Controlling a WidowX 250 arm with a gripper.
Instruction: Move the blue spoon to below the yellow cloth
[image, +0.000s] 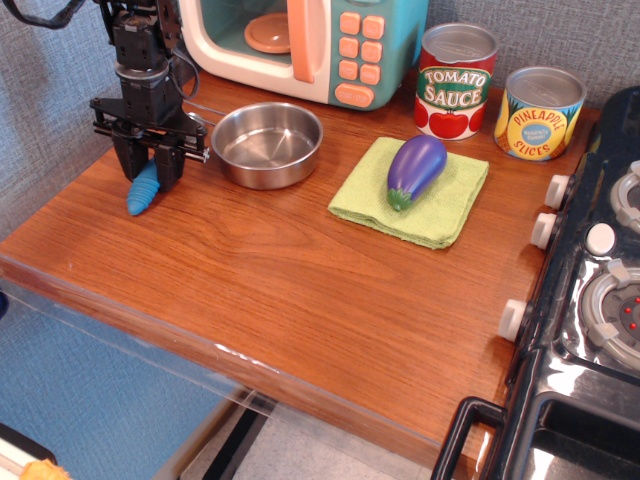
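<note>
The blue spoon (144, 191) lies on the wooden counter at the far left, left of the steel bowl; only its ribbed blue handle shows. My gripper (149, 166) points straight down over the handle's upper end, with its fingers closed against the handle's two sides. The spoon's metal bowl is hidden behind the gripper. The yellow cloth (446, 205) lies right of centre, with a purple toy eggplant (416, 168) resting on it.
A steel bowl (267, 144) stands just right of the gripper. A toy microwave (305, 45) is at the back. A tomato sauce can (455, 81) and a pineapple can (539, 113) stand behind the cloth. A toy stove (590, 300) is at the right.
</note>
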